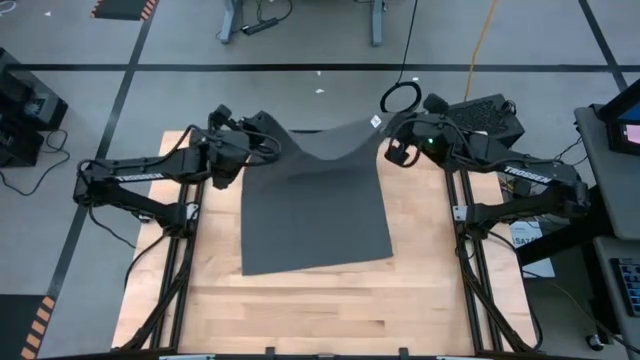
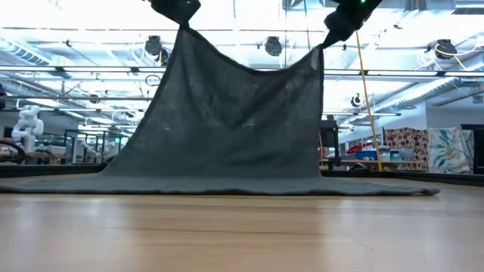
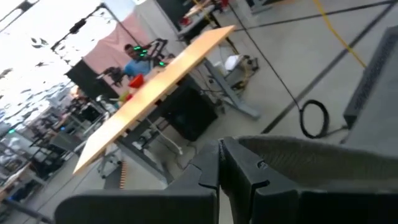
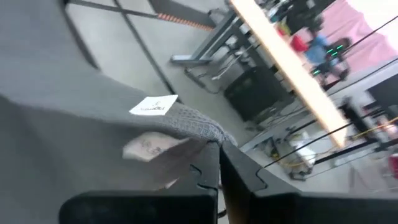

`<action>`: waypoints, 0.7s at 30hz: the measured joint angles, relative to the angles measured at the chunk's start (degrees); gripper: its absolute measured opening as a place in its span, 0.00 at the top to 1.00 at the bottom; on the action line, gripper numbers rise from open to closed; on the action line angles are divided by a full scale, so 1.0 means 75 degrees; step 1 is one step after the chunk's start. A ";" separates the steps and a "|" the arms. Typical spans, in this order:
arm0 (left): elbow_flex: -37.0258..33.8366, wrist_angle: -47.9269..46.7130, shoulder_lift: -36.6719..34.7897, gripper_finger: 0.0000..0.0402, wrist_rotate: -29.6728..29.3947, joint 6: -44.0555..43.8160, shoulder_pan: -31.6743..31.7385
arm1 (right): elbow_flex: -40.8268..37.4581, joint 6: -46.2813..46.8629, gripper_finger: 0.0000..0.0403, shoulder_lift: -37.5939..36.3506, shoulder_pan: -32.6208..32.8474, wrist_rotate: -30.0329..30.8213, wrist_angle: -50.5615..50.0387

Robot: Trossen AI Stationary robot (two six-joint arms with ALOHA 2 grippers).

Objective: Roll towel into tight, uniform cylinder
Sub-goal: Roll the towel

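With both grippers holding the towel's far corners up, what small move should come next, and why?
Probably carry both corners forward over the flat part and lower them. The left gripper and right gripper are shut on the towel, whose far edge hangs raised while the rest lies flat on the table, so no roll has begun.

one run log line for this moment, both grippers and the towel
left gripper: shut on towel corner, raised | right gripper: shut on tagged corner | towel: far edge lifted, rest on table

My light wooden worktop (image 1: 300, 310) fills the lower middle of the frame; the towel's (image 1: 315, 225) lower half lies flat on it, its upper edge lifted clear.
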 joint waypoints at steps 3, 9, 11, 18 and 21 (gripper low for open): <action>-0.0008 -0.0055 -0.0004 0.97 0.0252 0.0011 0.0000 | -0.0195 -0.0705 1.00 0.0059 -0.0318 -0.0195 0.0619; -0.0008 -0.1072 -0.0006 0.97 0.0431 -0.1162 -0.0163 | -0.0203 -0.0590 1.00 0.0198 -0.0784 -0.1043 0.0883; -0.0008 -0.1433 -0.0006 0.97 0.0443 -0.1874 -0.0193 | -0.0203 -0.0172 1.00 0.0227 -0.0879 -0.1239 0.0821; -0.0008 -0.2293 -0.0006 0.97 0.0516 -0.4176 -0.0430 | -0.0205 0.2353 1.00 0.0230 -0.0944 -0.1447 -0.0541; -0.0008 -0.2586 -0.0015 0.97 0.0914 -0.5139 -0.0530 | -0.0206 0.3438 1.00 0.0230 -0.0944 -0.1995 -0.1165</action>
